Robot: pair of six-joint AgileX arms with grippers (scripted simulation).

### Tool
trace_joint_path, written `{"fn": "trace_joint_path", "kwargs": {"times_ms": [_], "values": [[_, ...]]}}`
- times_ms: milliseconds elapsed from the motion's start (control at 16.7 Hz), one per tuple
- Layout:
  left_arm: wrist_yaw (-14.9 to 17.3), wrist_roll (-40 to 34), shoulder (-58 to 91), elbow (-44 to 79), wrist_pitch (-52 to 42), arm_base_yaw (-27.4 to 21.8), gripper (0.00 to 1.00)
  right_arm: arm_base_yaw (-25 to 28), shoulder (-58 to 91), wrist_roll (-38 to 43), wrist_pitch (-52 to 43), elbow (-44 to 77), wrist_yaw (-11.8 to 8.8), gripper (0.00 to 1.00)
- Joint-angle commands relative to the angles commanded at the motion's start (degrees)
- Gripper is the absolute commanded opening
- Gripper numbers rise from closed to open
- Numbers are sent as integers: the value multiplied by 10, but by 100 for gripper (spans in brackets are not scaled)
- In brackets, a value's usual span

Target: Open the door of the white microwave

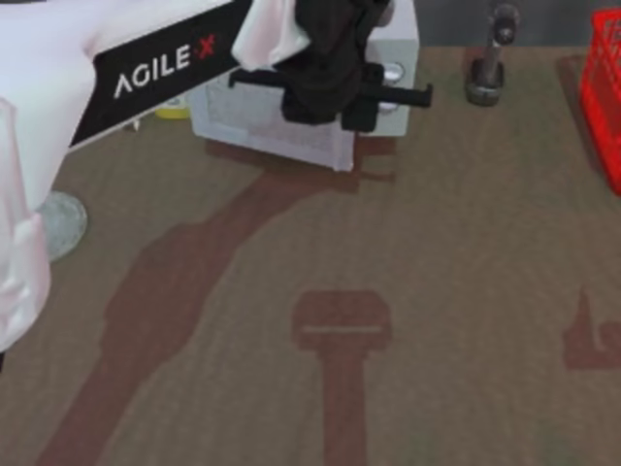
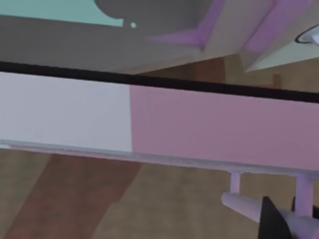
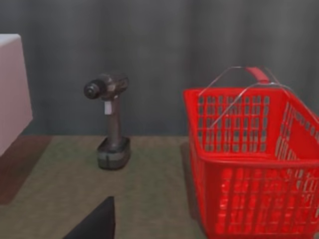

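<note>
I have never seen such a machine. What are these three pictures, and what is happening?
This is a simulated robot with two arms at a table. The top picture looks down from above; the other two come from a camera on each wrist. The left arm reaches over the white microwave, its left claw at the door; its wrist view shows the door's handle up close. The right claw barely shows, idle, facing a drill and a red basket. I cannot tell whether anything is gripped.
</note>
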Motion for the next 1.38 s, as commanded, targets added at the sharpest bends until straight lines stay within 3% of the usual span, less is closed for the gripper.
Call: {"fn": "trace_joint_path", "kwargs": {"times_ms": [360,1380], "values": [[15,39,-32,-54,25,10,0,0,0,0,0,0,0,100],[15,39,-32,-55,25,10,0,0,0,0,0,0,0,100]]}}
